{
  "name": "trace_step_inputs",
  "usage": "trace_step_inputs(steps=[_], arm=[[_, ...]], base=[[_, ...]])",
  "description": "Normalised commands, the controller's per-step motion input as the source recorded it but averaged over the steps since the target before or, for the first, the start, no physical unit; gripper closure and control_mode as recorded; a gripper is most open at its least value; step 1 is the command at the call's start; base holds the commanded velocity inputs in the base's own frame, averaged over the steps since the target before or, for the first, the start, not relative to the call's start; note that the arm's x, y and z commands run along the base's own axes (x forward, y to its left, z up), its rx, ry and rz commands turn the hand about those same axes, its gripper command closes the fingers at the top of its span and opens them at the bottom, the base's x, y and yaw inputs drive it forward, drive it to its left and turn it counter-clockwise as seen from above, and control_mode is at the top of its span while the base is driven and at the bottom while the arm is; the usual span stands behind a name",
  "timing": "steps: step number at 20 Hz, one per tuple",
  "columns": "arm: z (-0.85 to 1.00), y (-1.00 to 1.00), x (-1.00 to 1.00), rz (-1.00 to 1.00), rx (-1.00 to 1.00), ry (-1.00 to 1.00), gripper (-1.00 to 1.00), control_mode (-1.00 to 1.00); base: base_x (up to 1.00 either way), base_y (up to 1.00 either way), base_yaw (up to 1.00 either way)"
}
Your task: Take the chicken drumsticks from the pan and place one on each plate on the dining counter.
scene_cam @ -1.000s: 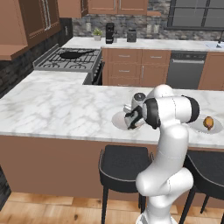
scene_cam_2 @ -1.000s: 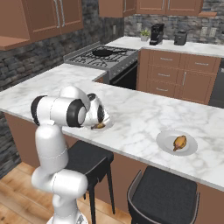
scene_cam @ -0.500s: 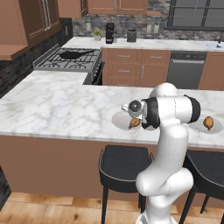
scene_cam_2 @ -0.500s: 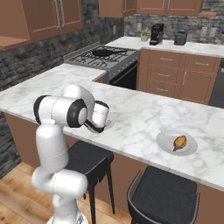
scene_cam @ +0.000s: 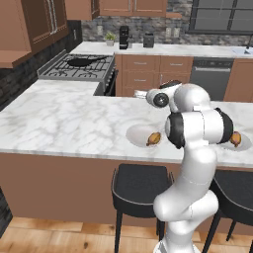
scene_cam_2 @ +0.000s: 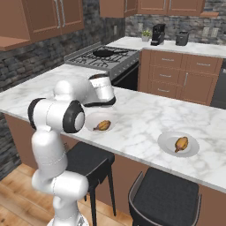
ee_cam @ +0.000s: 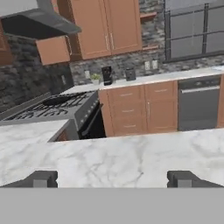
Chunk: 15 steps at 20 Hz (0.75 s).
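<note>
Hand (ee_cam: 112, 178) released: fingertips (ee_cam: 41, 178) sit far apart at the bottom corners of the hand view, nothing between them. In the left base view the hand (scene_cam: 148, 95) is at frame centre, raised above the surface (scene_cam: 64, 123) and pointing level toward the stove (scene_cam: 79, 67).

Drumstick one (scene_cam: 154, 139) lies on the near plate (scene_cam: 137, 134), centre of the left base view, just beside the arm's elbow. Drumstick two (scene_cam: 235, 139) is at the right edge on the second plate (scene_cam: 244, 145), mostly visible beside the arm there.

Right base view shows both in full: drumstick (scene_cam_2: 103, 126) on plate (scene_cam_2: 100, 121) at centre-left, drumstick (scene_cam_2: 180, 143) on plate (scene_cam_2: 178, 144) at right. Both plates sit near the surface's front edge (scene_cam_2: 132, 152), well apart, bare marble between them and behind them.

Pan (scene_cam: 81, 62) on the stove, upper left of the left base view; nothing visible in it. Also in the right base view, top centre (scene_cam_2: 105, 53).

Stools (scene_cam_2: 164, 194) stand under the front edge.
</note>
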Motion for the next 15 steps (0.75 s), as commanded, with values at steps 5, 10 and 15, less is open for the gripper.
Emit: trace_step_inputs(steps=[5,10,15], arm=[[0.89,-0.23,-1.00,0.28,0.01,-0.19,-1.00,-1.00],[0.98,-0.14,-1.00,0.16,0.04,0.05,-1.00,-1.00],[0.81,-0.02,-1.00,0.11,0.00,0.41,-1.00,-1.00]], base=[[0.00,0.00,0.00],[0.00,0.00,0.00],[0.00,0.00,0.00]])
